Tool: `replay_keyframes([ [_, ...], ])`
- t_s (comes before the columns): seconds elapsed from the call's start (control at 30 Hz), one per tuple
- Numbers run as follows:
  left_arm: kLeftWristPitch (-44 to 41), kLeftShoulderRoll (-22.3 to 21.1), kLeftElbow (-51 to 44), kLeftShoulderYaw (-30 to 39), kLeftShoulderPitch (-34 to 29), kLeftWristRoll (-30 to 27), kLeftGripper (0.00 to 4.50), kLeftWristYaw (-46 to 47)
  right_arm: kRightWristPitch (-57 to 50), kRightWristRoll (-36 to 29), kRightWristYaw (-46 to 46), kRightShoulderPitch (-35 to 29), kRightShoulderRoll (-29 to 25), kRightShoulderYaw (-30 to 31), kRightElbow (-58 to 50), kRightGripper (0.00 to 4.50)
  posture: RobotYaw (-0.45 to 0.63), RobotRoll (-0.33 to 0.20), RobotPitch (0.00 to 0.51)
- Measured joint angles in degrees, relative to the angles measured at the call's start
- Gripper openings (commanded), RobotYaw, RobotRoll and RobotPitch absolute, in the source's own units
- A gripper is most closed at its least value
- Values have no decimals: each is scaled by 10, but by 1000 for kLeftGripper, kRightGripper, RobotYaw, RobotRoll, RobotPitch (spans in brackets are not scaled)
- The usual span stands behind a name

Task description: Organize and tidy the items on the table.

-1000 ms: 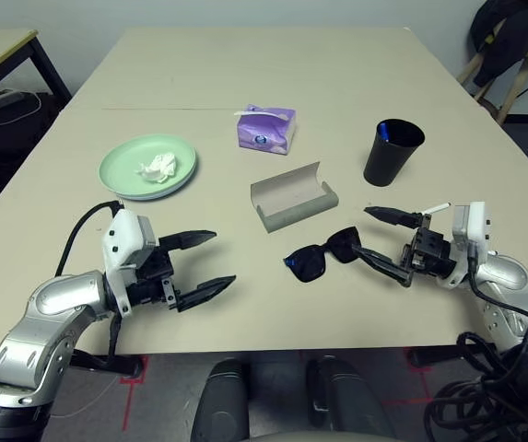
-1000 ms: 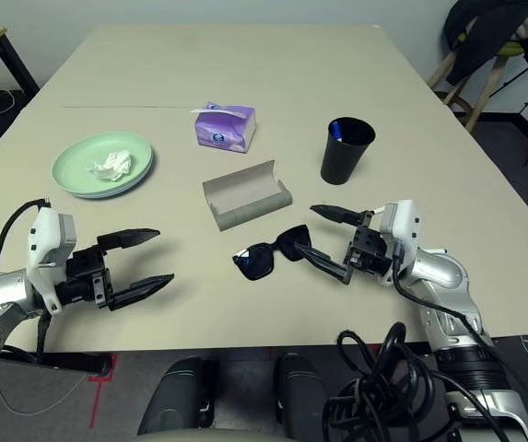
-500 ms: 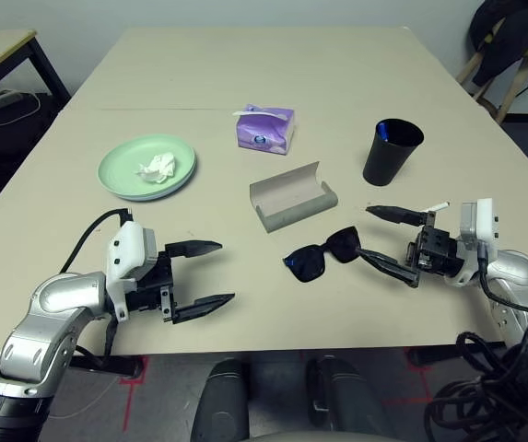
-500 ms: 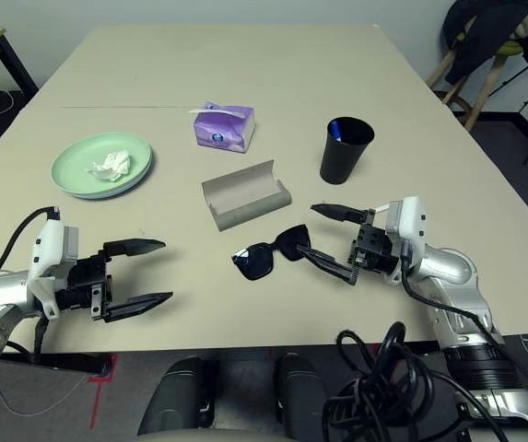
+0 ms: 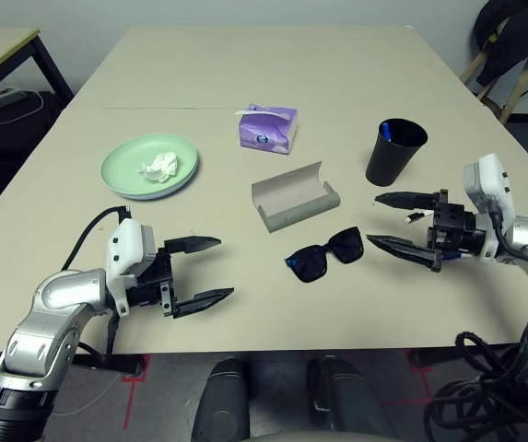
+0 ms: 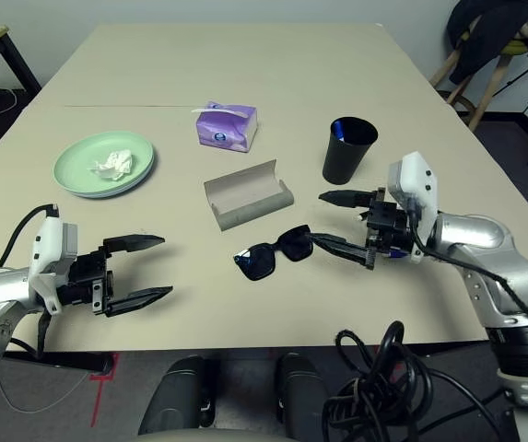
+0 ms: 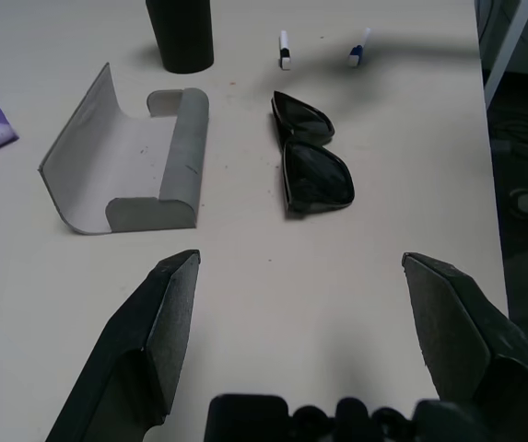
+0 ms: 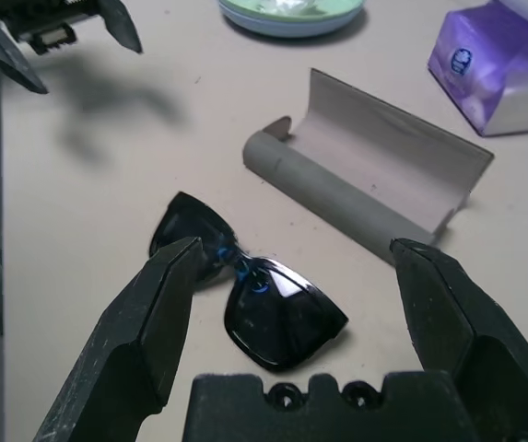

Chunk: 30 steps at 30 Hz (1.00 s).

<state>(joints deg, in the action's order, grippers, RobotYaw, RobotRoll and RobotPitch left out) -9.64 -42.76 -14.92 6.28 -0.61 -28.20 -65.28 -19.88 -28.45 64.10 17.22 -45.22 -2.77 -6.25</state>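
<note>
Black plastic sunglasses (image 5: pixel 324 256) on the beige desk (image 5: pixel 245 64), between released left pincer (image 5: pixel 201 271) and released right pincer (image 5: pixel 397 222).

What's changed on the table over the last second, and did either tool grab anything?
The right tool rose a little beside the black sunglasses and drew slightly to the robot's right, open and empty. The left tool barely shifted, also open and empty. Nothing was taken hold of or let go. The sunglasses, grey glasses case, black cup, green plate with its tissue, and purple tissue box stayed put.
</note>
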Motion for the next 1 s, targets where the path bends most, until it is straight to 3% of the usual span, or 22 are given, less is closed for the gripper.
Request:
replay_keyframes([
  [0.27, -3, 9, 0, 5, 10, -7, 4453, 18, -29, 66, -23, 16, -21, 41, -27, 4500, 124, 0, 93],
  [0.67, -31, 13, -17, 18, 20, -27, 4453, 32, -38, 71, 52, 51, -41, 71, -40, 4500, 128, 0, 101],
  [0.83, -41, 13, -25, 18, 22, -33, 4453, 36, -54, 83, 69, 100, -43, 103, -49, 4500, 129, 0, 100],
  [1.0, -48, 13, -30, 18, 22, -36, 4453, 37, -32, 159, 97, 161, -61, 178, -48, 4500, 132, 0, 99],
])
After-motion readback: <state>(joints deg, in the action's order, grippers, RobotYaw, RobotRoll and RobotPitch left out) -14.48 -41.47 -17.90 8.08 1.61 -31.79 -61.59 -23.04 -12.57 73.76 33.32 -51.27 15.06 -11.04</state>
